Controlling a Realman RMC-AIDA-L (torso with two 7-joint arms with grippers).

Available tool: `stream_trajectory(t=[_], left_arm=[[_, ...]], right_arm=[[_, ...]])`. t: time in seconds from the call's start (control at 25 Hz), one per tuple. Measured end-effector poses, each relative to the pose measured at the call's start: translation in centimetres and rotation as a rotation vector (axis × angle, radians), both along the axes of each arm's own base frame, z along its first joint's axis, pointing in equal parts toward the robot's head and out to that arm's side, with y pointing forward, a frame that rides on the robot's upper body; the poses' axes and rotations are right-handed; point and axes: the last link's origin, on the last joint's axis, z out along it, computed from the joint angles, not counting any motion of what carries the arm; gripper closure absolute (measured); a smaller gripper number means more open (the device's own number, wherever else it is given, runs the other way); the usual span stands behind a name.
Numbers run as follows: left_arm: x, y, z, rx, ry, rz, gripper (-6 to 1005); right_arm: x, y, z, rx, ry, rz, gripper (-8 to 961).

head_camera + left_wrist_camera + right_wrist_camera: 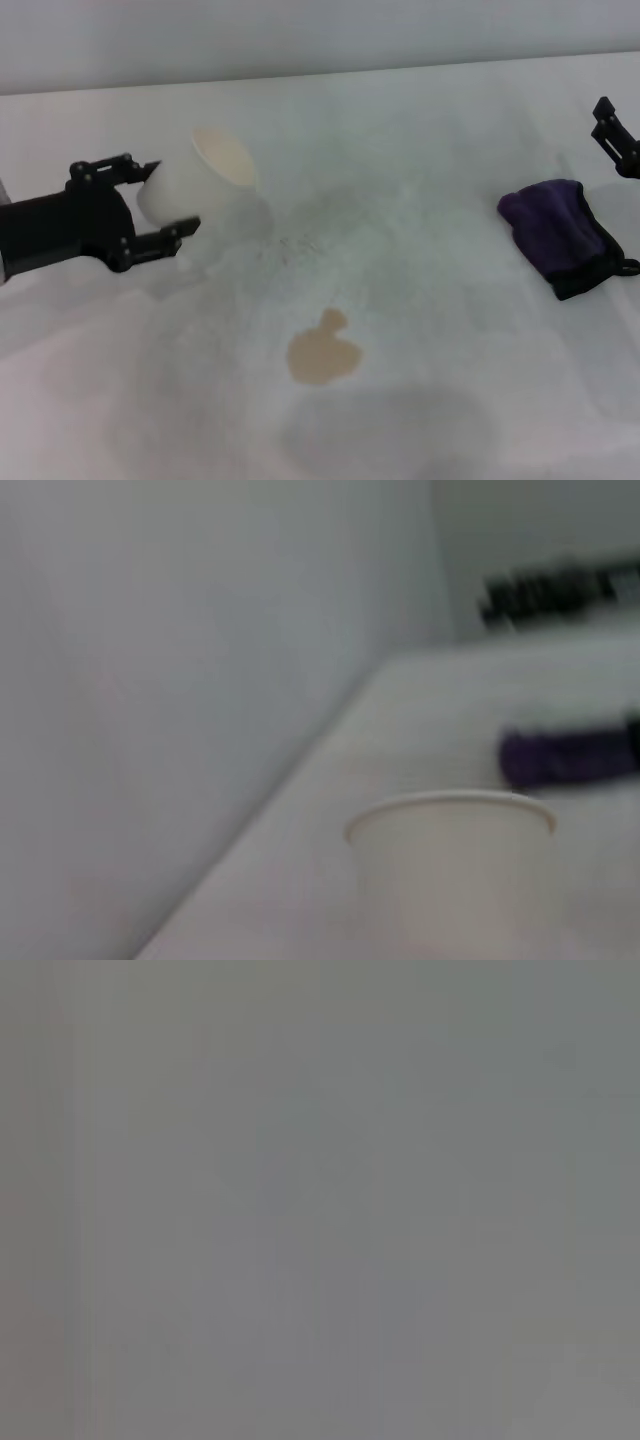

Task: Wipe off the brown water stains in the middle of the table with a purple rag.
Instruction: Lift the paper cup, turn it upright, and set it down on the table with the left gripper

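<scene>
- In the head view, the left claw (160, 205) is sitting at the left of the frame, its two black fingers closing around the base of a white paper cup (200, 180), one finger above it and one below.
- The cup is lying tilted in that grip, its open mouth pointing toward the upper right of the frame and its body hanging just over the worktop (420, 200).
- The brown stain (322, 352) is sitting in the lower middle of the frame, a rounded tan puddle with a small knob on its upper side, well apart from the cup and from the rag.
- The purple rag (560, 232) is lying bunched at the right of the frame, its black edge and small loop facing the lower right.
- The right claw (618, 137) is showing only partly at the right edge, just above the rag and not touching it; whether its fingers are wide or narrow cannot be told.
- In the left wrist view, the cup (450, 870) is filling the lower middle with its rim toward the top, the rag (565, 757) is showing as a dark purple shape beyond it at the right, and a blurred black form is showing at the upper right.
- The right wrist view is showing only a flat grey blur with nothing to make out.
</scene>
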Motion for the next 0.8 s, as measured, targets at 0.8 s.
stream_trajectory(t=[0.8], left_arm=[[-6.0, -6.0, -5.1, 0.143, -0.278, 0.258, 295]], right_arm=[[1.7, -2.1, 1.1, -0.077, -0.145, 0.031, 82]])
